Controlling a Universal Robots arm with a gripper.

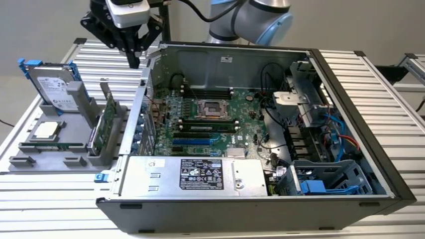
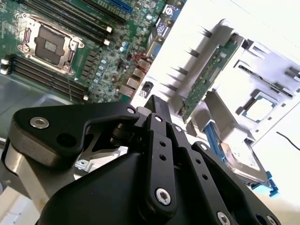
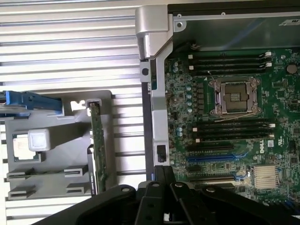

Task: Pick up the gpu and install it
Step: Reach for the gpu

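Observation:
The gpu [image 1: 107, 124] is a green card standing on edge in a slot of the grey holder [image 1: 47, 163], at the exterior view's left of the open computer case [image 1: 371, 149]. It also shows edge-on in both wrist views [image 3: 97, 145] [image 2: 206, 77]. My gripper [image 1: 136, 63] hangs above the case's left wall, higher than the gpu and a little behind it. Its black fingers [image 3: 159, 172] are shut together with nothing between them, as the second wrist view [image 2: 158, 104] also shows. The motherboard [image 1: 206, 119] lies flat in the case with a blue card slot [image 3: 211, 158].
A silver hard drive [image 1: 52, 85] with a blue frame stands at the holder's back. A processor chip [image 1: 47, 130] lies flat in it. Inside the case are a power supply [image 1: 192, 174], a drive cage [image 1: 325, 179] and loose cables [image 1: 332, 124]. Ribbed aluminium table [image 1: 40, 214] surrounds everything.

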